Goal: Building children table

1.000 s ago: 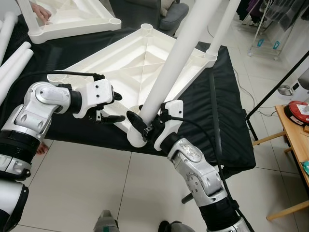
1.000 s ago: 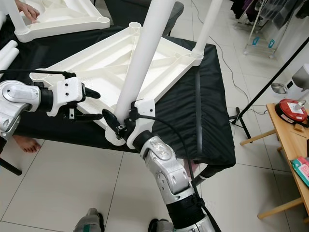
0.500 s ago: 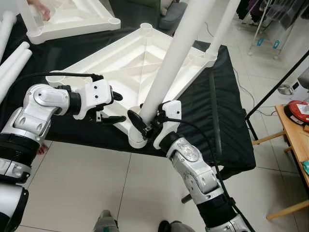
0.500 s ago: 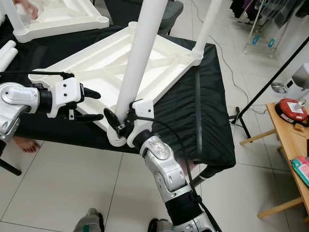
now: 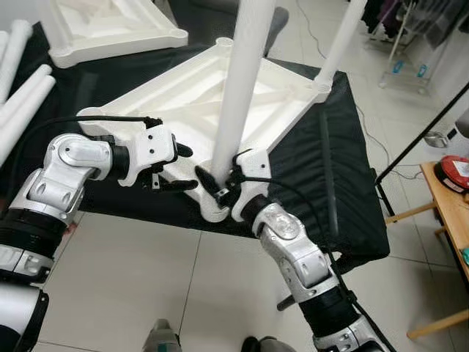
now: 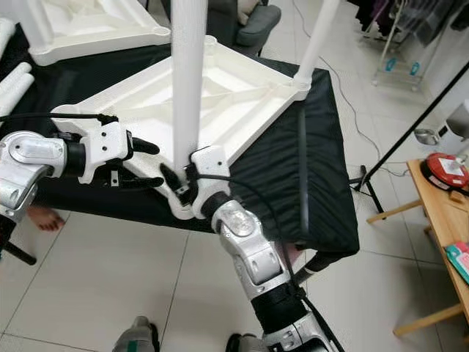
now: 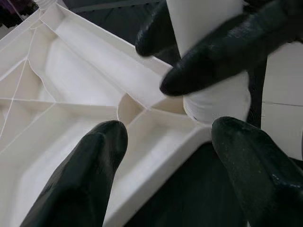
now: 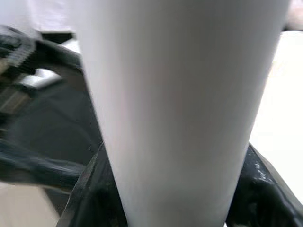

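Note:
A white tabletop [image 5: 183, 95] lies upside down on a black cloth. One white leg [image 5: 333, 51] stands in its far right corner. A second white leg [image 5: 242, 81] stands about upright with its foot in the near corner socket [image 5: 215, 211]. My right gripper [image 5: 220, 180] is shut on this leg just above the socket; in the right wrist view the leg [image 8: 180, 94] sits between both fingers [image 8: 90, 189]. My left gripper [image 5: 182, 169] is open, just left of the socket, over the tabletop's near edge. Its fingers [image 7: 85, 175] show in the left wrist view, apart from the leg's foot [image 7: 218, 99].
A second upturned tabletop [image 5: 110, 29] lies at the far left, with loose white legs [image 5: 22, 88] beside it. The black cloth [image 5: 330, 183] hangs off the right side. A wooden table [image 5: 447, 205] with a red object [image 5: 454, 165] stands at the right. A person's bare foot [image 6: 40, 218] is on the floor.
The leg in my right gripper has swung from leaning right to about upright, its foot staying at the near corner socket. The person's hand at the far tabletop has gone from view.

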`<state>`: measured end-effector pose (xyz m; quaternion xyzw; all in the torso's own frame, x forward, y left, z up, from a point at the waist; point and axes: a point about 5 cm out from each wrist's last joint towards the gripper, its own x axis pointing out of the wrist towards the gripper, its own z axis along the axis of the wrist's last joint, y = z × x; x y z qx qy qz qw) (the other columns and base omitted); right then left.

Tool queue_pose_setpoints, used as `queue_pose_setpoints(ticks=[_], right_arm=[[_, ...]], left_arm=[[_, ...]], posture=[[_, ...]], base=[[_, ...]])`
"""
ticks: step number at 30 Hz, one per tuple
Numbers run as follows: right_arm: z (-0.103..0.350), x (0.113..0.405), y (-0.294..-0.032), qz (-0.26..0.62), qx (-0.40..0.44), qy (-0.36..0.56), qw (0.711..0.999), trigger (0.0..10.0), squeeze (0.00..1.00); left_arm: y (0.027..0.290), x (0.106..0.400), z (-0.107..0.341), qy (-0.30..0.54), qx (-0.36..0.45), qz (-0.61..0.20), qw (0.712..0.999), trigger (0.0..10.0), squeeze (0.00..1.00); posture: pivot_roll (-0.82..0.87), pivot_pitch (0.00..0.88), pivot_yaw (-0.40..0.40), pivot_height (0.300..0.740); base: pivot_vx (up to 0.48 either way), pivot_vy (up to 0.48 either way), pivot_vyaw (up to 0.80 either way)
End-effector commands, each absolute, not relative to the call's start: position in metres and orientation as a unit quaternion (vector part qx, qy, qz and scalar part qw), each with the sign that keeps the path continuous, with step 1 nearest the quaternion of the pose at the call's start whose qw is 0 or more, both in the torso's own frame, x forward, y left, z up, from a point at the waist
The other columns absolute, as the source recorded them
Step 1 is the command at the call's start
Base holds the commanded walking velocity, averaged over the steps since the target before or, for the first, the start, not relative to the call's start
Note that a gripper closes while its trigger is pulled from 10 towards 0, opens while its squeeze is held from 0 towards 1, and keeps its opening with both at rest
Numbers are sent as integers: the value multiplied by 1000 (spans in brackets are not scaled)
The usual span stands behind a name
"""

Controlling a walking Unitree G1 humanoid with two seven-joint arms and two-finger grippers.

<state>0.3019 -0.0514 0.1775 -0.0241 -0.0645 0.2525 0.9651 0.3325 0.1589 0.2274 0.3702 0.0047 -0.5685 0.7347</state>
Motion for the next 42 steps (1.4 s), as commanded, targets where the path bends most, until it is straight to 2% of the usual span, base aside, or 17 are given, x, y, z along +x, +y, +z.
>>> queue_pose_setpoints(ticks=[1,3,15,17,18,19,22,27,31,33,34,37,40,42], right_arm=[[138,308,-88,163,-55,36,984,0,0],[138,308,-88,163,-55,36,984,0,0],[142,312,-132,19,-39,24,999,0,0],[142,312,-132,19,-39,24,999,0,0],[138,310,-145,-22,-33,33,999,0,0],[138,310,-145,-22,-33,33,999,0,0],[131,303,-177,-128,-27,54,990,0,0],[131,301,-183,-153,-29,56,986,0,0],[133,301,-190,-185,-15,48,981,0,0],[135,300,-192,-197,5,34,980,0,0],[135,300,-192,-197,5,34,980,0,0],[138,296,-190,-201,63,8,978,0,0],[138,296,-190,-201,63,8,978,0,0],[139,293,-188,-199,72,-12,977,0,0]], left_arm=[[158,337,232,-8,382,-542,749,10000,0],[158,337,232,-8,382,-542,749,10000,0],[145,345,232,-14,387,-538,748,10000,0],[145,345,232,-14,387,-538,748,10000,0],[142,347,231,-14,394,-537,746,10000,0],[142,347,231,-14,394,-537,746,10000,0],[123,358,230,-14,407,-530,744,10000,0],[113,363,228,-13,408,-527,745,10000,0],[96,370,225,-11,398,-518,757,10000,0],[78,376,222,-2,379,-502,777,10000,0],[78,376,222,-2,379,-502,777,10000,0],[55,380,214,20,340,-491,801,10000,0],[55,380,214,20,340,-491,801,10000,0],[43,384,209,38,311,-473,823,10000,0]], posture=[[213,180,-53,740],[213,180,-53,740],[200,180,-31,740],[200,180,-31,740],[196,179,-27,740],[196,179,-27,740],[182,173,-15,740],[178,170,-11,740],[169,165,-5,740],[169,165,-5,740],[169,165,-5,740],[162,164,1,740],[162,164,1,740],[160,167,6,740]], base=[[0,0,0],[0,0,0],[0,0,0],[0,0,0],[0,0,0],[0,0,0],[0,0,0],[0,0,0],[0,0,0],[0,0,0],[0,0,0],[0,0,0],[0,0,0],[0,0,0]])
